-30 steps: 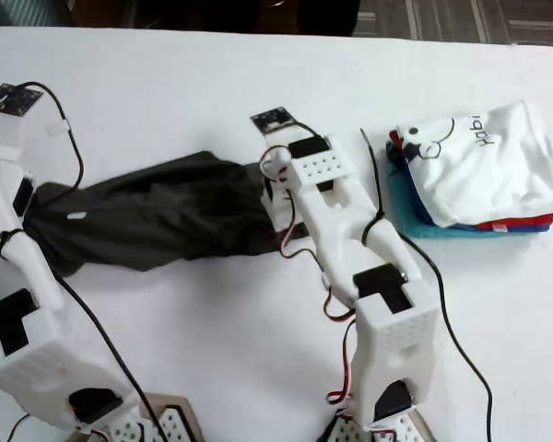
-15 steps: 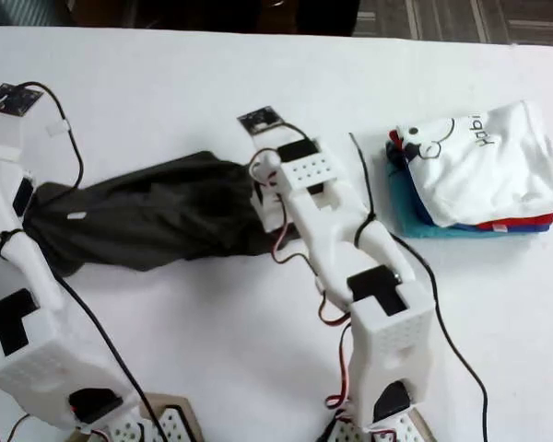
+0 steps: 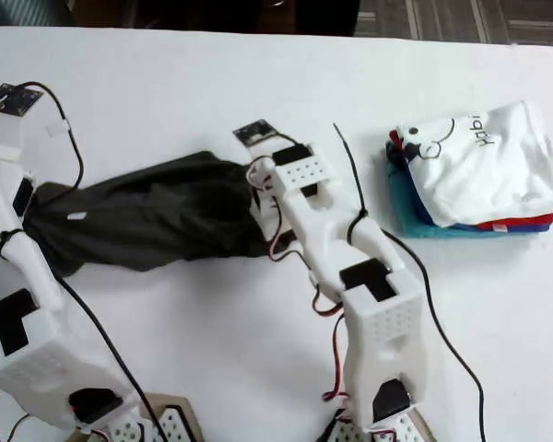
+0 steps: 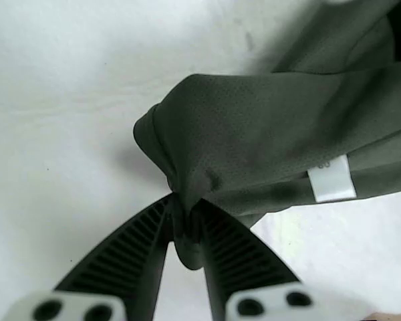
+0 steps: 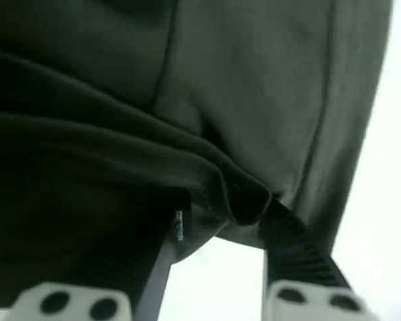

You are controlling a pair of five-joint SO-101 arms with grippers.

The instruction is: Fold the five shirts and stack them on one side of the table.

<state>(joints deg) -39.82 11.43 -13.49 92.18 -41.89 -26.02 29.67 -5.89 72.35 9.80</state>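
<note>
Shirt [image 3: 157, 216] in left tool [image 4: 186, 215], right tool [image 5: 227, 208]

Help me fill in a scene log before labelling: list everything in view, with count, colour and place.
dark shirt: one, dark grey, lying stretched across the table between the two grippers.
stack of folded shirts: one stack, white on top with red, blue and teal edges beneath, on the table's right side.
table: one, white, under everything.
cables: several, black and red, running along the arms.
arms: two, white, reaching in from the near edge.
left gripper: one, black fingers, shut on the dark shirt's left end.
right gripper: one, black fingers, shut on a fold at the dark shirt's right end.
</note>
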